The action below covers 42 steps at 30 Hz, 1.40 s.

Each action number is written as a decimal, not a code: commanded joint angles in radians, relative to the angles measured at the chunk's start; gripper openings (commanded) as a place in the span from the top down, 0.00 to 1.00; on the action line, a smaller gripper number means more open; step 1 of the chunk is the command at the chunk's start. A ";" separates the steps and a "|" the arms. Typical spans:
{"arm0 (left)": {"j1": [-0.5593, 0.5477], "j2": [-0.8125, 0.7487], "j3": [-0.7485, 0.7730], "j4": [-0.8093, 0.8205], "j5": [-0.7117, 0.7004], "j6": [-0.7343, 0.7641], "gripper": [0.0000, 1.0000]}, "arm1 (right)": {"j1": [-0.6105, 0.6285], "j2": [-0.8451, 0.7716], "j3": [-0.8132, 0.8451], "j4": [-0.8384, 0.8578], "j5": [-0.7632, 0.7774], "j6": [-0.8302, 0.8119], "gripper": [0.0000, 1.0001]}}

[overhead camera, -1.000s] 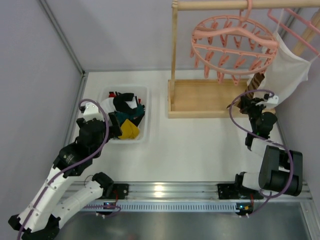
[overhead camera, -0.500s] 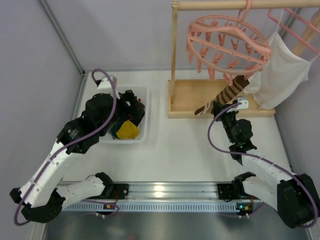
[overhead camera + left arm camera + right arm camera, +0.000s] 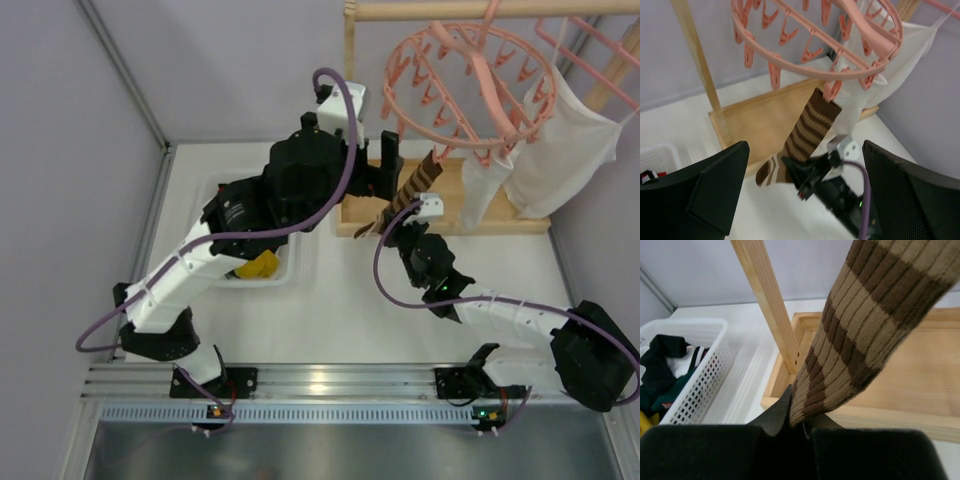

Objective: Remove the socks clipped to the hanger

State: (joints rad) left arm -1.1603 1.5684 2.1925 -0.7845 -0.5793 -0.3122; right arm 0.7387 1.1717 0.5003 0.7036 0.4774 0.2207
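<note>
Sock (image 3: 850, 330) gripped by R end effector (image 3: 799, 426), top pegged to hanger (image 3: 831, 91)

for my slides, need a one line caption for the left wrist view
Right gripper shut on the lower end of a brown striped sock pegged to the pink ring hanger.

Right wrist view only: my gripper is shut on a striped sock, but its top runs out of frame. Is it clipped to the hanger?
Observer: Yes. A peg on the hanger pinches the sock at its cuff.
Operator: Where's the left gripper?
Observer: The left gripper hangs open beside the sock, touching nothing.
Operator: Anything else on the hanger?
Observer: One white strip hangs at the hanger's right side in the top view; sock or not, I cannot tell.
</note>
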 commanded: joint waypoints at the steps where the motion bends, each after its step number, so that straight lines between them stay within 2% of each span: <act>1: -0.002 0.144 0.184 0.022 -0.034 0.128 0.02 | 0.108 0.034 0.104 -0.047 0.199 -0.006 1.00; 5: -0.002 0.274 0.340 0.024 -0.100 0.171 0.02 | 0.156 0.077 0.136 -0.036 0.242 -0.027 1.00; 8: 0.001 0.343 0.380 0.034 -0.140 0.206 0.02 | 0.172 0.091 0.130 -0.020 0.250 -0.027 1.00; 13: 0.019 0.386 0.369 0.080 -0.130 0.220 0.02 | 0.188 0.098 0.136 -0.019 0.248 -0.038 1.00; 21: 0.106 0.430 0.351 0.109 -0.096 0.196 0.02 | 0.195 0.111 0.135 -0.018 0.239 -0.040 1.00; 35: 0.117 0.459 0.328 0.159 -0.024 0.225 0.02 | 0.225 0.180 0.199 -0.044 0.244 -0.058 1.00; 42: 0.117 0.489 0.326 0.171 -0.062 0.263 0.04 | 0.237 0.189 0.227 -0.061 0.247 -0.083 1.00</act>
State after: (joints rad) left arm -1.0420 2.0346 2.5156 -0.6758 -0.6205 -0.0822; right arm 0.9466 1.3518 0.6781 0.6537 0.7162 0.1593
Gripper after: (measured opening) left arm 0.965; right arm 0.006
